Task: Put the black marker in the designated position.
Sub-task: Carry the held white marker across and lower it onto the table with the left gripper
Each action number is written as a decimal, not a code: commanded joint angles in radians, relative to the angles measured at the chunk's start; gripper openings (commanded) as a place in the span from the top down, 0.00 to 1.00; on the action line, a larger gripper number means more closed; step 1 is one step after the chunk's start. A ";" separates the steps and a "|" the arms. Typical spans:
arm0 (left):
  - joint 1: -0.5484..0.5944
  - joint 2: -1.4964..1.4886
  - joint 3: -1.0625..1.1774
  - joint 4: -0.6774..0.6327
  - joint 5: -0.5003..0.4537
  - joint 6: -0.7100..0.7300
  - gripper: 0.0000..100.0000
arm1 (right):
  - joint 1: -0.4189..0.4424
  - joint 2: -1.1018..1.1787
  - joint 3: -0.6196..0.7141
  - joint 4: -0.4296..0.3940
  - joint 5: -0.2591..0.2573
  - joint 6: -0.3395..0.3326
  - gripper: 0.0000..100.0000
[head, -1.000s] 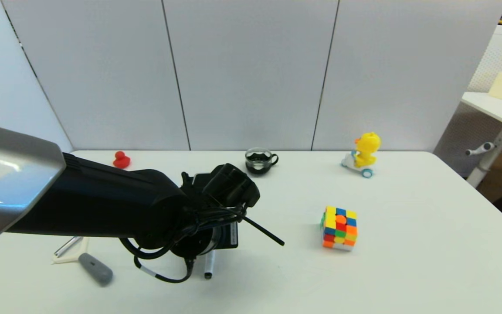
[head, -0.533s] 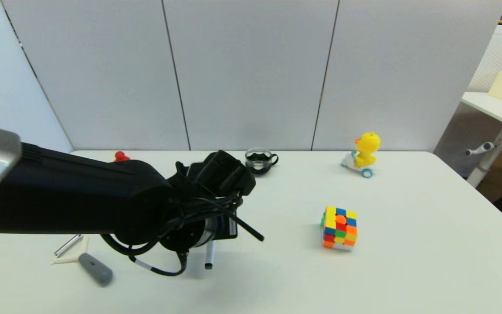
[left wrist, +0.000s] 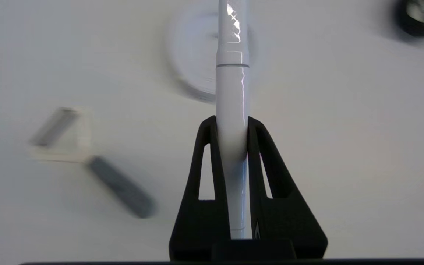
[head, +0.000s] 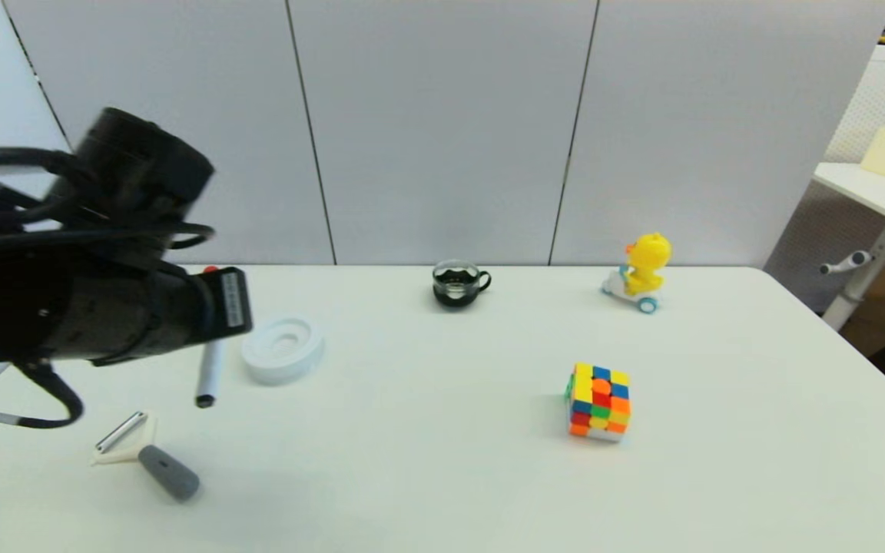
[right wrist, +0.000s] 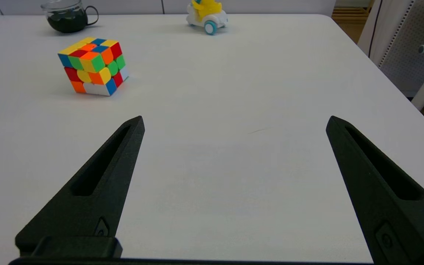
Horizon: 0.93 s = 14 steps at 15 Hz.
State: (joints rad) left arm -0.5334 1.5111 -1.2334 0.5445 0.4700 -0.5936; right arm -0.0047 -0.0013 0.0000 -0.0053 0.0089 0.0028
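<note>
The black marker (head: 209,374), a slim white barrel with a black tip, hangs point-down above the table's left side, between the white ring dish (head: 282,350) and the peeler (head: 147,457). In the left wrist view my left gripper (left wrist: 232,123) is shut on the marker (left wrist: 232,92), which sticks out well past the fingertips. My right gripper (right wrist: 234,123) stands wide open and holds nothing, low over bare tabletop on the right; it is out of the head view. No mark on the white table shows the designated position.
A colour cube (head: 598,401) sits right of centre. A glass cup of dark liquid (head: 458,283) and a yellow duck toy (head: 642,273) stand at the back. A red toy (head: 211,269) peeks out behind my left wrist.
My left arm has swung left and up with the marker in its grip. The marker has risen from the table's middle front, and the white ring dish has come into view.
</note>
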 commanded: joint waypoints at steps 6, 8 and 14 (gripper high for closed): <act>0.753 0.038 -0.166 -0.029 -0.695 1.189 1.00 | 0.000 0.001 0.000 -0.001 0.000 0.000 0.00; 0.760 0.100 -0.218 0.058 -0.786 1.424 1.00 | 0.000 0.001 0.000 -0.001 0.000 -0.001 0.00; 0.802 0.308 -0.400 0.387 -0.952 2.111 1.00 | 0.000 0.001 0.000 -0.001 0.000 0.000 0.00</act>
State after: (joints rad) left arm 0.2413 1.6900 -1.5904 0.8547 -0.4198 1.1972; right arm -0.0043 -0.0013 0.0000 -0.0053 0.0089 0.0017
